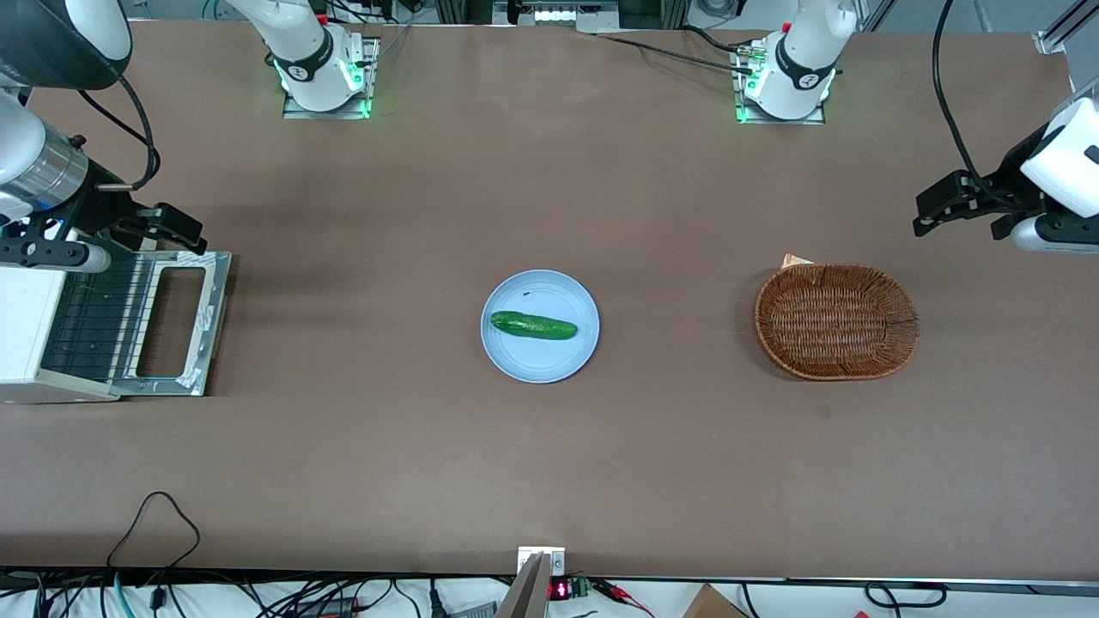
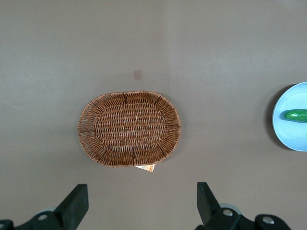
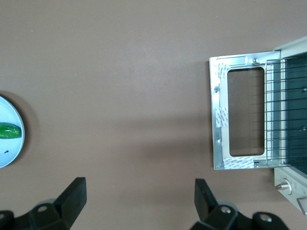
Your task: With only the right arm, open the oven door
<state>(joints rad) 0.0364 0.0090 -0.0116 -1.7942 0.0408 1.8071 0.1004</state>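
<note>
The white toaster oven (image 1: 21, 330) stands at the working arm's end of the table. Its oven door (image 1: 216, 318) lies folded down flat, metal frame around a see-through window, and the wire rack (image 1: 94, 318) inside shows. The same oven door (image 3: 218, 115) appears in the right wrist view, with the rack (image 3: 276, 112) beside it. The right arm's gripper (image 1: 176, 227) hovers above the table, just farther from the front camera than the door's hinge corner. In the wrist view the gripper (image 3: 139, 191) is open, its black fingers (image 3: 72, 194) wide apart over bare table, holding nothing.
A light blue plate (image 1: 515, 296) with a green cucumber (image 1: 533, 325) sits mid-table. A brown wicker basket (image 1: 837, 320) lies toward the parked arm's end. Cables (image 1: 154, 515) loop over the table edge nearest the front camera.
</note>
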